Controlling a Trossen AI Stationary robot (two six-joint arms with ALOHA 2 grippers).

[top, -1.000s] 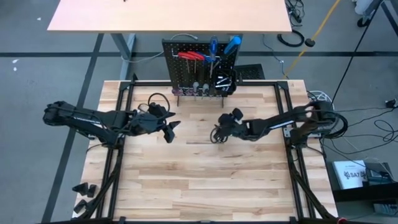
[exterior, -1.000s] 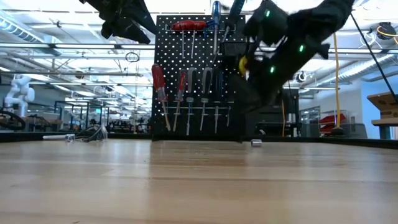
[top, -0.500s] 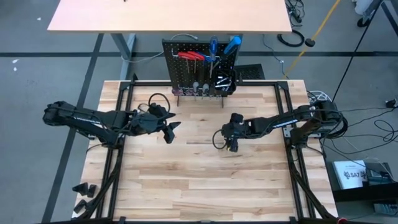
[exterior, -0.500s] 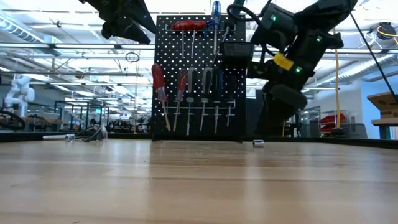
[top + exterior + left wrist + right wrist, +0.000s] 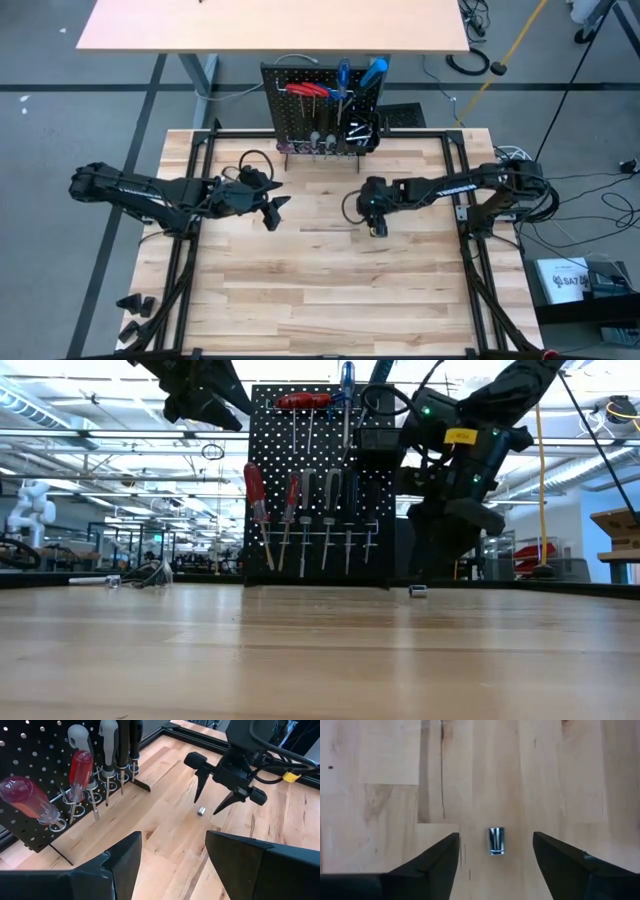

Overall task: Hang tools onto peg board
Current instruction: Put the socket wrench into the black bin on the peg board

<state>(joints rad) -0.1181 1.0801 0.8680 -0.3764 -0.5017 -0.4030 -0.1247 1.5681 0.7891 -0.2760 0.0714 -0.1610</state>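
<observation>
Over the last second I've swung the right gripper [image 5: 216,795] round from a tilted pose to point steeply down, and it now hangs with its fingers spread wide and empty over the small silver socket [image 5: 496,841] lying on the table [image 5: 300,290] in front of the peg board [image 5: 318,480]. The socket sits centred between the fingers, not yet touched. To my eye that lines me up for a descent and pinch. My left gripper [image 5: 272,207] waits open over the table's left half, holding nothing
</observation>
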